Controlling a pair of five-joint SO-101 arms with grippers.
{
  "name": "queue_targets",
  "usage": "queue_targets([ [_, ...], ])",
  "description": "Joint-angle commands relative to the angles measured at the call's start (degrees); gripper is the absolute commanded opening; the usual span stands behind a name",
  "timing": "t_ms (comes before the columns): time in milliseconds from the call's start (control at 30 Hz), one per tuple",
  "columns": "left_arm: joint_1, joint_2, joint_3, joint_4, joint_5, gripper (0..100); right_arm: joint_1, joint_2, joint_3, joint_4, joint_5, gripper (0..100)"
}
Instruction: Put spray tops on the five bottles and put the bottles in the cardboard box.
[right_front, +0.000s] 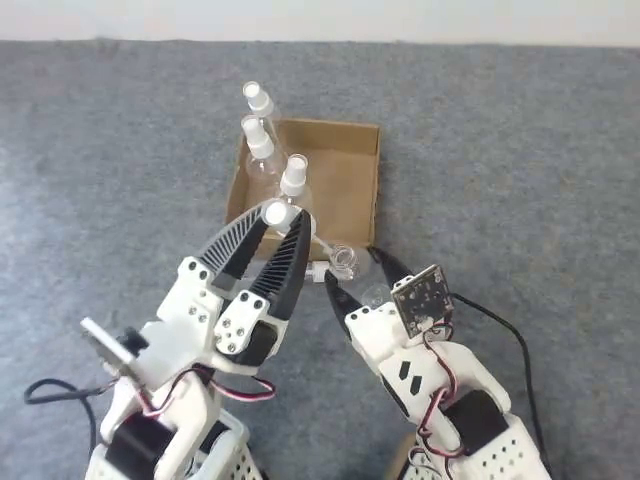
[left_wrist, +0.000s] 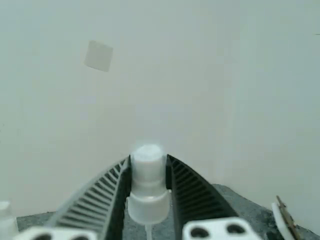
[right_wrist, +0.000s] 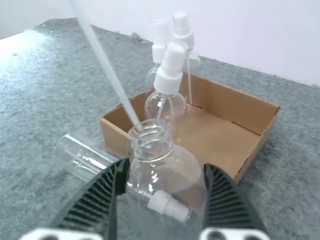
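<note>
My left gripper is shut on a white spray top, held high; in the left wrist view the spray top sits upright between the black fingers. Its thin dip tube slants down into the neck of an open clear bottle. My right gripper is shut on that bottle, upright just in front of the cardboard box. Three capped bottles stand at the box's far left side.
Another clear bottle lies on its side on the grey carpet beside the held one, and a white spray top shows through the glass. The right half of the box has bare floor. Cables trail near both arm bases.
</note>
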Motion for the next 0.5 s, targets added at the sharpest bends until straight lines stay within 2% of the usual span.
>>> queue_targets([
  [0,0.3,0.4,0.5,-0.1,-0.7,1,1.0,-1.1,-2.5,-1.5,0.4,8.9],
  [300,-0.3,0.2,-0.1,-2.4,-0.7,1,0.9,-1.1,-1.7,-1.9,0.4,8.9],
  [467,-0.1,0.2,-4.6,-0.4,-0.7,1,0.9,-1.1,0.4,-4.6,0.5,8.9],
])
